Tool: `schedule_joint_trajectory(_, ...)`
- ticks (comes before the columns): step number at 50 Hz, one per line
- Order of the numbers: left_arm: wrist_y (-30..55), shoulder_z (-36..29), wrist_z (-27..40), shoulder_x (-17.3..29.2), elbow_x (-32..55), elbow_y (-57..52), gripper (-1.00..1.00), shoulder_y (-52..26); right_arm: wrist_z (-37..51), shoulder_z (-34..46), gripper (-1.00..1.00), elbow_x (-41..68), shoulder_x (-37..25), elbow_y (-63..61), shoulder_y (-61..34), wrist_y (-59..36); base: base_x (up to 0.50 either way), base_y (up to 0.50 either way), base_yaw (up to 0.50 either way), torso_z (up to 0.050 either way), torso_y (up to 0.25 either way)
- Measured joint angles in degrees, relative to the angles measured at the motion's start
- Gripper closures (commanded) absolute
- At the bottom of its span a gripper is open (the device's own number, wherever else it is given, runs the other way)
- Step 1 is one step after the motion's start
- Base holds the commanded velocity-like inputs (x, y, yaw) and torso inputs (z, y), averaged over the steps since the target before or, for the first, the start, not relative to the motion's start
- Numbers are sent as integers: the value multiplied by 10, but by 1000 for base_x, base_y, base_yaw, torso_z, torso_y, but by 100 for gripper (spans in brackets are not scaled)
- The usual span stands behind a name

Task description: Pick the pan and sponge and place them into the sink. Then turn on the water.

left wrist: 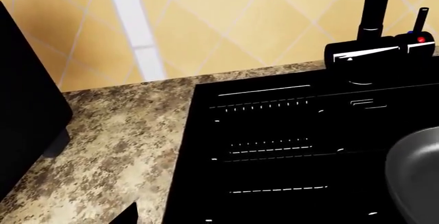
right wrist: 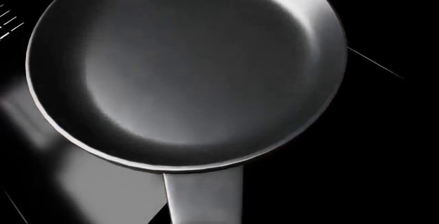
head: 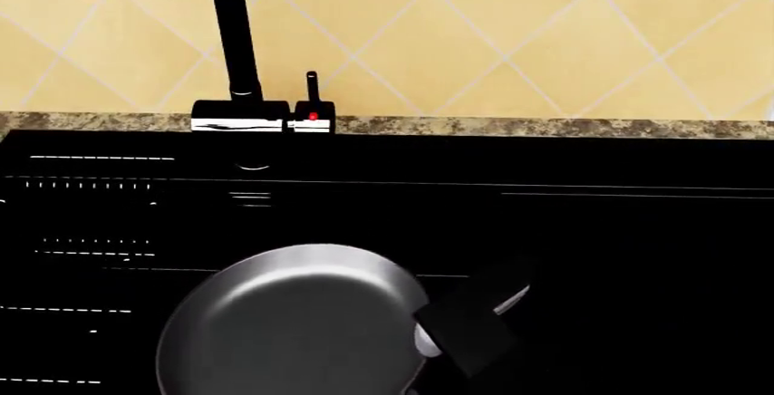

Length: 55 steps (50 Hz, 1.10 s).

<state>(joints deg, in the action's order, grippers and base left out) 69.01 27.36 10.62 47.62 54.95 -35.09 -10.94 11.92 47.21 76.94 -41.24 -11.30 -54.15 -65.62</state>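
The pan sits over the black basin of the sink, toward its left half in the head view, with its handle pointing to the right and toward you. The right gripper appears as a dark block at that handle, and the right wrist view looks straight down the handle into the bowl, so the arm appears to be carrying the pan; the jaws themselves are lost against the black basin, so you cannot confirm from these views that they are clamped on the handle. Judge the step in hand as setting the pan down in the sink. Keep the pan level, lower it until the base rests on the basin floor, and release only then. Keep the rim away from the faucet and its red-dotted lever, which stand behind the pan at the back edge. The left gripper is not visible in any view; the left wrist camera shows the granite countertop, the sink and the pan's edge. The sponge is not in view, and no water runs from the faucet.
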Motion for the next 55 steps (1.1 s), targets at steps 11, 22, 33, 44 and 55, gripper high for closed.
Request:
schedule_joint_trajectory(11,-3,17,-6,5,2,2,-100,15,-56,46,100,-65,44,71,-12,20,0,0,0,1,2)
schedule_joint_trajectory(22,-4,15,-1,4,1,3,-100,16,-133,99,100,-170,99,173,-37,73,0,0,1,0,0)
schedule_joint_trajectory(33,-2,3,15,-6,-1,-3,-100,15,-210,159,100,-231,149,277,-72,118,12,1,9,0,0)
schedule_joint_trajectory(44,-6,-18,30,-19,-9,-5,-100,14,-283,189,100,-273,209,395,-54,184,0,4,5,0,0)
schedule_joint_trajectory(55,-22,-17,17,-17,-19,4,-100,31,-343,216,100,-284,256,507,-53,235,3,3,5,0,0)
